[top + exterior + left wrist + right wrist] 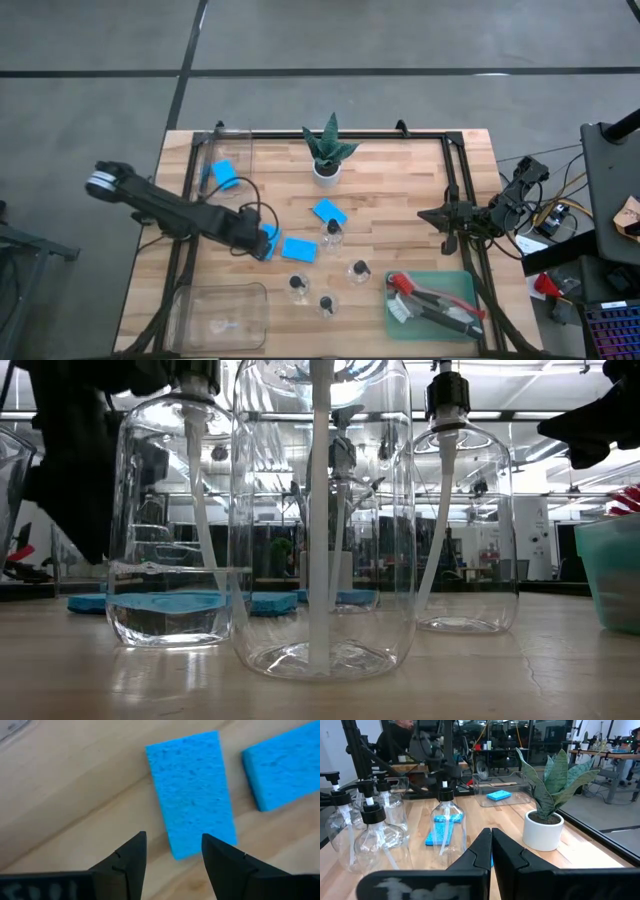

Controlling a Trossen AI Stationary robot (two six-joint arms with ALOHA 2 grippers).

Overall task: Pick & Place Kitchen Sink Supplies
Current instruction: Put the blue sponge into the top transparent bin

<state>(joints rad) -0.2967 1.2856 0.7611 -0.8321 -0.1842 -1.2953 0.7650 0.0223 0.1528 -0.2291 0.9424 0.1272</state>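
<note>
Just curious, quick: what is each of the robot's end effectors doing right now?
Left end effector: open, holding nothing, poised over a blue sponge.
Right end effector: closed, empty, waiting at the table's right edge.

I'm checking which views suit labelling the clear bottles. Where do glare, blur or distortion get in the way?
Low view: the nearest bottle fills the frame, its curved wall warping the room behind and catching ceiling-light reflections. Right wrist view: bottles are fairly sharp, the shut right tool soft up close. Left wrist view: the sponge texture is crisp. High view: bottles are tiny, faint against the wooden table.
</note>
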